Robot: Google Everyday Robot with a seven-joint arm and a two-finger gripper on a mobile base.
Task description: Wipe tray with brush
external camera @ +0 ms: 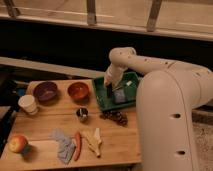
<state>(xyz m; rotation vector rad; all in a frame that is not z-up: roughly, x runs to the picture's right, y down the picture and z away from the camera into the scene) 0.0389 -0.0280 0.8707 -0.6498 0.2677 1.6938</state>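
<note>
The dark green tray [99, 96] sits at the back right of the wooden worktop [45, 124], just right of the orange bowl [78, 91]. Its near left corner points toward the middle of the boards. Its long axis seems to run side to side, roughly along the worktop's rear edge, though the far right end is hidden behind the robot's bulky white body [167, 125]. The arm [145, 64] rises from that body, runs leftward, bends over at a rounded joint above the tray, and drops steeply down. That puts the claw [113, 86] pointing downward inside the tray, over its middle left. The claw is together, but whether it is clamped on something thin cannot be told from here. A pale grey-blue object [120, 95] rests on the tray floor just to its right. Left of the orange bowl stands a purple bowl [45, 91], then a white cup [28, 104]. In front of the tray lie a dark clustered item [115, 118] and a small dark cup [82, 114]. Nearer the front edge are a bluish cloth [62, 144], an orange stick-shaped item [77, 145], a pale yellow piece [93, 141] and an apple [18, 143].
</note>
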